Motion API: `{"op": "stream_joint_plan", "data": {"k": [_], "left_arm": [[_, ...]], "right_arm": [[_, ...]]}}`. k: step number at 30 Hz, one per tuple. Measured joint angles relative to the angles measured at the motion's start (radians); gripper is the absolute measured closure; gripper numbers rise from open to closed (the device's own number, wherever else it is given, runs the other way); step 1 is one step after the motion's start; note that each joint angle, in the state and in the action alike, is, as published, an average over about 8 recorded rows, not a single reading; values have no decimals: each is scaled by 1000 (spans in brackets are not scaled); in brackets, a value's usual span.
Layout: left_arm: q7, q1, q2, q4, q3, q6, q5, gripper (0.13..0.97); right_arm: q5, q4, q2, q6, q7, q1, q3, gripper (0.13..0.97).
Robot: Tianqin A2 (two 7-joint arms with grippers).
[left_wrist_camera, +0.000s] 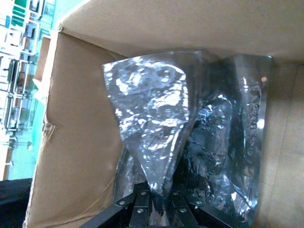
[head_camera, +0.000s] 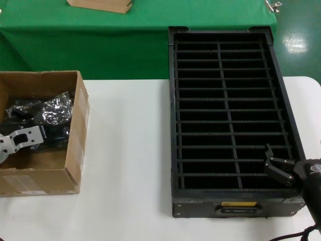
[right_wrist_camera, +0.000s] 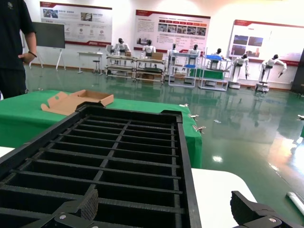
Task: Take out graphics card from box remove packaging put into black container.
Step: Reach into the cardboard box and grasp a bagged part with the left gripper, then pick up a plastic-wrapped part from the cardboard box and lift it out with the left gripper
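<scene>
Two arms in shot, one at each side of the head view. Far left, the left gripper [head_camera: 17, 140] is down inside the box [head_camera: 75, 150], a brown carton w/ flaps open sitting on the white bench [head_camera: 130, 165] at mid-left; a pale label shows on its front wall, lower left. Left wrist view: jaws clenched on the narrow lower end of the packaging [left_wrist_camera: 152, 118], a shiny crinkled translucent bag that fans out wider toward the box's back wall; darker crinkled bags [left_wrist_camera: 228, 142] lie beside it, touching it, all within the cardboard walls. Graphics card itself can't be made out through the plastic. Top centre of the head view, a flat tan board [head_camera: 100, 5] rests on the green cloth [head_camera: 75, 40] behind the bench. Right of centre, the black container [head_camera: 228, 105] stands on the bench, well apart from the box, two columns of narrow slots running front to back, yellow label and handle on its near face at lower right; no card seen in any slot. Lower right, the right gripper [head_camera: 278, 168] hovers over the container's near right corner, just above the front slots, jaws released w/ nothing between them; right wrist view shows both fingers [right_wrist_camera: 76, 209] spread wide over the slot grid [right_wrist_camera: 109, 161].
</scene>
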Motion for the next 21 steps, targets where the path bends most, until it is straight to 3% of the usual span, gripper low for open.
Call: {"op": "stream_joint_plan", "data": {"k": [6,21], "left_arm": [[6,5,-7,0,-13,11,-12,925],[99,3,-29,-6,-90,100,-87,942]], "right_arm": [[0,0,0,0,0,0,0,129],[0,0,0,0,0,0,0,129]]}}
